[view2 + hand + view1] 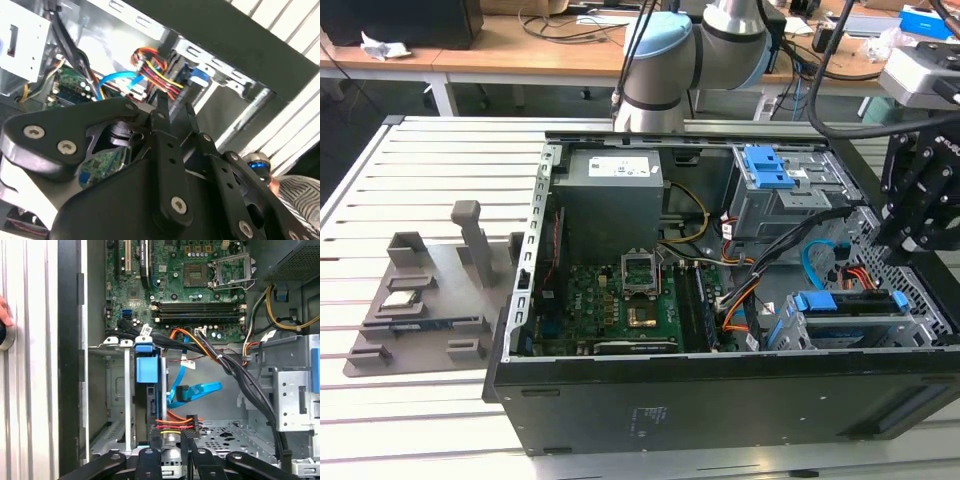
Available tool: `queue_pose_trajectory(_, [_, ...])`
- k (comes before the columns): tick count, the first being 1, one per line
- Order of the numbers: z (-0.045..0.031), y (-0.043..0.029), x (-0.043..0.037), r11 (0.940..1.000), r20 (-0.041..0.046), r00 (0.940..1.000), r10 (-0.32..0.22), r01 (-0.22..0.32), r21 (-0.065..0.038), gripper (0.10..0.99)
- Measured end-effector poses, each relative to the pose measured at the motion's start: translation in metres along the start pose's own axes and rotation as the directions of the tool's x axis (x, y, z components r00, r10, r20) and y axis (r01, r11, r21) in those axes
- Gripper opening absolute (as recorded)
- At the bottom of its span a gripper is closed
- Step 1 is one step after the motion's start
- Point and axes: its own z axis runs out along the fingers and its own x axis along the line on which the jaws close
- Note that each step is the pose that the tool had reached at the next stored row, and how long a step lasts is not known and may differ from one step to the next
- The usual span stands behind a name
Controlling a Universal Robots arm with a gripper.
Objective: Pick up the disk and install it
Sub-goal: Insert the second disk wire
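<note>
On the exterior view's left, a grey fixture tray [410, 300] lies on the slatted white table [380, 180]; it holds a processor chip [400, 299] and a memory stick [425, 325] lying flat, with an upright grey post beside them. No writing there can be made out.

At the centre stands the open black computer case [720, 400]. Inside it sit the green motherboard [610, 300], behind it the grey power-supply box [610, 190] with a white label too small to read, and to the right a metal drive cage [780, 190] with a blue latch.

Further right, the disk [845, 302] sits on edge in the lower drive bay [860, 330], its blue carrier tab showing; in the first wrist view the disk [148, 380] stands in that bay with red, yellow and black power wires [175, 422] at its end.

At the exterior view's right, the black gripper [910, 225] hangs above the bay. In the second wrist view the gripper [175, 107] has its fingers apart, with nothing between them.
</note>
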Motion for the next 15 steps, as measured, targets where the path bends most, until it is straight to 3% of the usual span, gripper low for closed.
queue_pose_trajectory(2, [0.0004,0.0043,-0.0074,1.0,-0.0002,1.0,0.0,0.0,0.0,0.302])
queue_pose_trajectory(4, [0.0012,0.0119,-0.0097,1.0,-0.0003,1.0,0.0,0.0,0.0,0.302])
queue_pose_trajectory(8, [0.0059,0.0404,-0.0086,1.0,-0.0003,1.0,-0.007,0.007,0.001,0.302])
queue_pose_trajectory(14, [0.0085,0.0431,-0.0086,0.9998,-0.001,0.9998,-0.019,0.019,0.001,0.282])
queue_pose_trajectory(15, [0.0086,0.0432,-0.0086,0.9998,-0.001,0.9998,-0.019,0.019,0.001,0.161])
